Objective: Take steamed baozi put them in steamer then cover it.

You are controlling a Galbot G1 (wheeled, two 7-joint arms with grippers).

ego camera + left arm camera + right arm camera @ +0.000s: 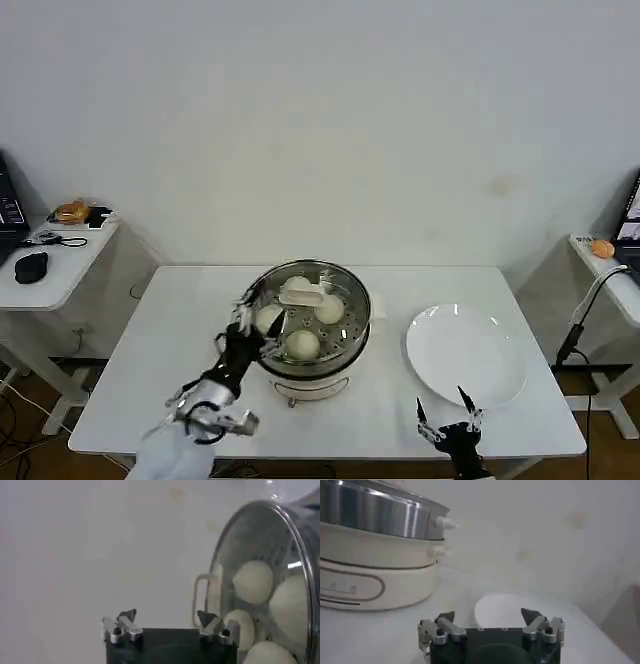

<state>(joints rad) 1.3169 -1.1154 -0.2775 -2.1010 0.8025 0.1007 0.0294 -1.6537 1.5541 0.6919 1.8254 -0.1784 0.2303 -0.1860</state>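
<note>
Knocking the lid (310, 296) askew is our main risk: our left gripper (246, 323) sits right at the steamer's (318, 362) 9 o'clock rim, so any sideways swing would catch the metal edge and slide the glass off. Lid looks seated already, four baozi (303, 345) under it, handle (304, 295) near centre. We'd pull straight back, not across. Left arm reaches in from 7 o'clock, fingers apart, holding nothing. Right gripper (450, 418) is parked low at the table's (150, 330) 5 o'clock edge, just beside the plate (466, 352), jaws apart and empty too. Lesser risk: right arm clipping the plate on a lift.
</note>
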